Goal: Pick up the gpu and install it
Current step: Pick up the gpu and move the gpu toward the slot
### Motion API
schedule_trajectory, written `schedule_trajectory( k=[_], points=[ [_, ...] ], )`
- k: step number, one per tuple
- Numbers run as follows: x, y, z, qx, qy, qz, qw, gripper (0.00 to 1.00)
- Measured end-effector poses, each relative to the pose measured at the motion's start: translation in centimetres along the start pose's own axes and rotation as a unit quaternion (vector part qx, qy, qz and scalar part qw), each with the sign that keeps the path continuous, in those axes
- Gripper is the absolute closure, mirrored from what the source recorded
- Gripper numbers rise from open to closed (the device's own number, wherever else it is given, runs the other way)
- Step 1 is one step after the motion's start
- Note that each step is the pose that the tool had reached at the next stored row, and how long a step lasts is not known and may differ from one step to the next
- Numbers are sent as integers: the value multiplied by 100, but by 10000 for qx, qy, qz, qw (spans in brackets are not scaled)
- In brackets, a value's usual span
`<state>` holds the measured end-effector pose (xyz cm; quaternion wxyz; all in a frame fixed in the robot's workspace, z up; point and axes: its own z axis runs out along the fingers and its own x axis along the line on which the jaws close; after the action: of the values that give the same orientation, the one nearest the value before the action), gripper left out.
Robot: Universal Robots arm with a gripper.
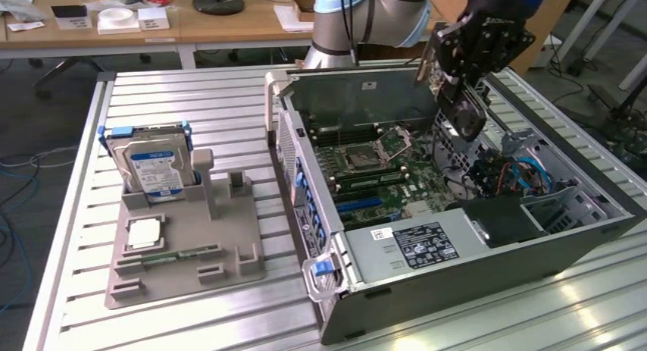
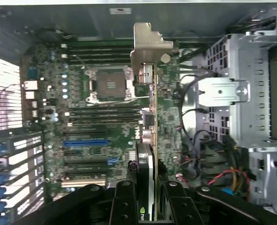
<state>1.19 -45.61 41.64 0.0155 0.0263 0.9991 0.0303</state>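
Observation:
My gripper (image 1: 463, 84) hangs over the open computer case (image 1: 566, 241), shut on the gpu (image 1: 468, 114). The card hangs below the fingers with its dark face and round fan showing, above the motherboard (image 1: 379, 165). In the wrist view the gpu (image 2: 149, 136) appears edge-on, running away from the gripper (image 2: 150, 206), with its silvery bracket (image 2: 147, 47) at the far end. The black fingers (image 2: 124, 201) clamp the card from both sides. It is held clear of the board, over the area beside the blue slot (image 2: 84, 142).
A grey holder (image 1: 227, 256) stands on the slatted table at the exterior view's left, carrying a hard drive (image 1: 151, 165), a CPU (image 1: 142, 231) and a RAM stick (image 1: 177, 254). Cables (image 1: 505, 173) and a drive cage (image 2: 250, 93) crowd the case's side.

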Motion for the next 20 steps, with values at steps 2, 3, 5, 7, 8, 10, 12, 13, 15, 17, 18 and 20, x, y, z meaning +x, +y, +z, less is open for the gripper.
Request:
schedule_trajectory(
  k=[2, 3, 5, 7, 8, 10, 12, 13, 15, 17, 18, 20],
  points=[
    [-85, 5, 4, -1, 0, 0, 10000, 73],
    [-108, 6, 6, -2, 0, 0, 10000, 73],
    [-115, 6, 5, -1, 0, -1, 10000, 73],
    [-116, 6, 5, -1, 0, -1, 10000, 73],
    [-115, 6, 4, 0, 0, 0, 10000, 73],
    [-134, 7, 5, -1, 0, -1, 10000, 73],
    [-182, 9, 7, -1, 0, 0, 10000, 73],
    [-209, 10, 8, -1, 0, -1, 10000, 73],
    [-262, 13, 10, -1, 0, 0, 10000, 73],
    [-312, 16, 12, -1, 0, -1, 10000, 73],
    [-325, 17, 13, -1, 0, -1, 10000, 73],
    [-333, 17, 13, -1, 0, -1, 10000, 73]
  ],
)
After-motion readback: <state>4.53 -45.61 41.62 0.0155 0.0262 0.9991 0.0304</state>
